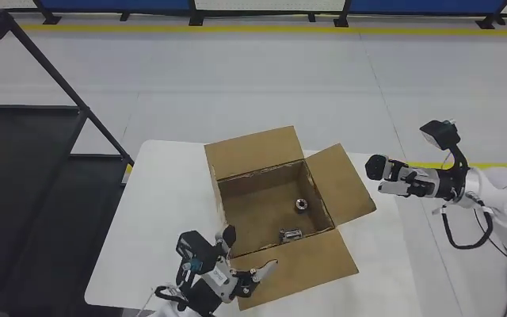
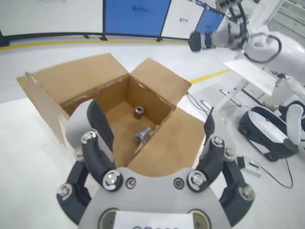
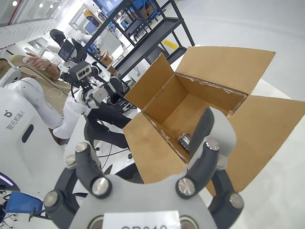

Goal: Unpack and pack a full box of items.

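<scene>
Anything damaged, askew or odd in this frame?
The rim of the cardboard box is ragged, torn along the flap folds. It is nearly empty: a round metal part stands upright on its floor, and a longer metal part lies on its side.
</scene>
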`<state>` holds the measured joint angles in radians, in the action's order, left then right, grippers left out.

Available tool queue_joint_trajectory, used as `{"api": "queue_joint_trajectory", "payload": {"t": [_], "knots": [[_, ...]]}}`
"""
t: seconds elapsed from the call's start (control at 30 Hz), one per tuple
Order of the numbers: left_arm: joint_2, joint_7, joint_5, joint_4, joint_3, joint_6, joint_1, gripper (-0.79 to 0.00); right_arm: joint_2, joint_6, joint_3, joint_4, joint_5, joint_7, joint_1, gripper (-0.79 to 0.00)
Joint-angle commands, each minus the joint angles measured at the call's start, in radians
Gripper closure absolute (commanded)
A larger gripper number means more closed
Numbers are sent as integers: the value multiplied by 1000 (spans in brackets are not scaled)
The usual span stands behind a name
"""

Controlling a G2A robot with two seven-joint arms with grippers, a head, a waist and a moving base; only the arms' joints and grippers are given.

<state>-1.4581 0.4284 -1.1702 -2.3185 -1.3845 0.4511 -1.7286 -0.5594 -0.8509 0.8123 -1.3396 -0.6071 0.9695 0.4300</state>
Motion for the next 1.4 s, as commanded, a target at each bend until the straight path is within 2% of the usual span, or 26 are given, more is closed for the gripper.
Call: {"api": "queue_joint_trajectory", "payload": {"t": [0.0,0.1,0.37,0.53,0.73,0.9,1.17,1.37], "knots": [[11,9,46,21,-46,81,-58,-785,-10,4,-23,17,-10,4,-31,-785],[20,60,94,56,-77,118,-75,-785,-22,3,-48,37,-17,3,-65,-785],[20,60,94,56,-77,118,-75,-785,-35,-15,-95,68,-25,-15,-107,-785],[24,55,29,119,-44,75,-15,-785,-35,-30,-118,78,-27,-30,-110,-785],[39,151,23,161,-13,156,51,-785,-28,-48,-131,91,-34,-48,-104,-785],[53,179,158,173,-19,240,65,-785,-21,-54,-137,96,-37,-54,-102,-785],[67,248,155,234,-25,146,135,-785,-15,-60,-146,96,-48,-60,-104,-785],[76,231,154,247,-38,111,165,-785,-16,-56,-157,97,-53,-57,-114,-785]]}}
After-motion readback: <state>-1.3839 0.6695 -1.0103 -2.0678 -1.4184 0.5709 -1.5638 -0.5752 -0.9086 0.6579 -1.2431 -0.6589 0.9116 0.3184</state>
